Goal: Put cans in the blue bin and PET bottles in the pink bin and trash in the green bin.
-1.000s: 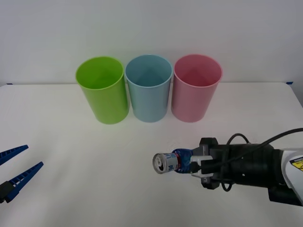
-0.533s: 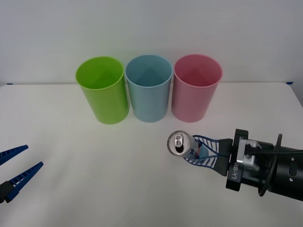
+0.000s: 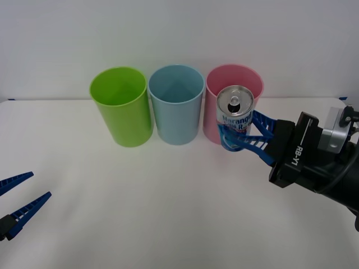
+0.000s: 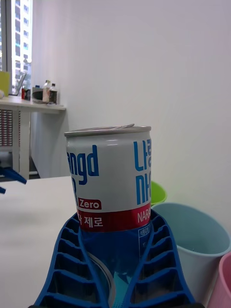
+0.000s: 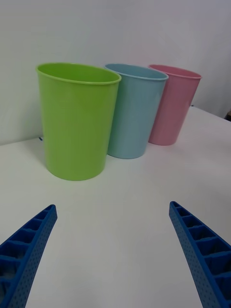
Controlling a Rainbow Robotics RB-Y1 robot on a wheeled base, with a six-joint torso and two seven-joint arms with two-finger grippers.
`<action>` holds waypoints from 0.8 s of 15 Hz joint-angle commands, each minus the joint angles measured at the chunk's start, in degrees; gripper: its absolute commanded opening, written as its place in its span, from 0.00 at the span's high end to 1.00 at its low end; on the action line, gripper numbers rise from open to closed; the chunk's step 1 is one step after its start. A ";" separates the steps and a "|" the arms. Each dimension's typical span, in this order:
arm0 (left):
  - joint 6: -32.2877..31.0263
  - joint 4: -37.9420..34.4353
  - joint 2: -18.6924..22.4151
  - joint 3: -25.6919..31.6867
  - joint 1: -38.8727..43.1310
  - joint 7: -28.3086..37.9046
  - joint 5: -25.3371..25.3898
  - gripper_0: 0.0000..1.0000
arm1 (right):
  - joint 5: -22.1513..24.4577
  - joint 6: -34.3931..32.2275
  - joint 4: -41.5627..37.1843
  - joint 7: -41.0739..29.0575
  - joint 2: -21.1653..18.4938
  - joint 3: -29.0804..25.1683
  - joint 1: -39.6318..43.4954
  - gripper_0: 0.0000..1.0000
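Note:
My right gripper (image 3: 235, 140) is shut on the can (image 3: 235, 115), a small blue and white drink can held upright in the air, in front of the pink bin (image 3: 247, 84). The right wrist view shows the can (image 4: 111, 187) standing between my blue fingers (image 4: 161, 260), with the blue bin (image 4: 197, 240) and a sliver of the green bin (image 4: 158, 192) behind it. On the table's far side the green bin (image 3: 120, 106), the blue bin (image 3: 176, 103) and the pink bin stand in a row. My left gripper (image 3: 17, 196) rests open at the near left.
The white table (image 3: 140, 202) ends at a white wall just behind the bins. In the left wrist view the green bin (image 5: 77, 120), blue bin (image 5: 132, 110) and pink bin (image 5: 171, 103) stand ahead of the open fingers (image 5: 29, 245).
My right gripper has lifted the can from low over the table and turned it upright, carrying it back toward the pink bin. The left arm has not moved.

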 commanded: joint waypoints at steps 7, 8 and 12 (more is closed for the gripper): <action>0.00 0.00 0.00 0.00 0.00 0.00 0.00 0.21 | 15.53 18.57 5.27 -18.70 0.00 9.25 -18.84 1.00; 0.00 0.00 0.00 0.00 0.00 0.00 0.00 0.21 | 18.08 21.12 7.21 -20.54 0.00 11.36 -21.48 1.00; 0.00 0.00 0.00 0.00 0.00 0.00 0.00 0.20 | 31.27 26.48 18.19 -28.80 2.72 15.93 -32.99 1.00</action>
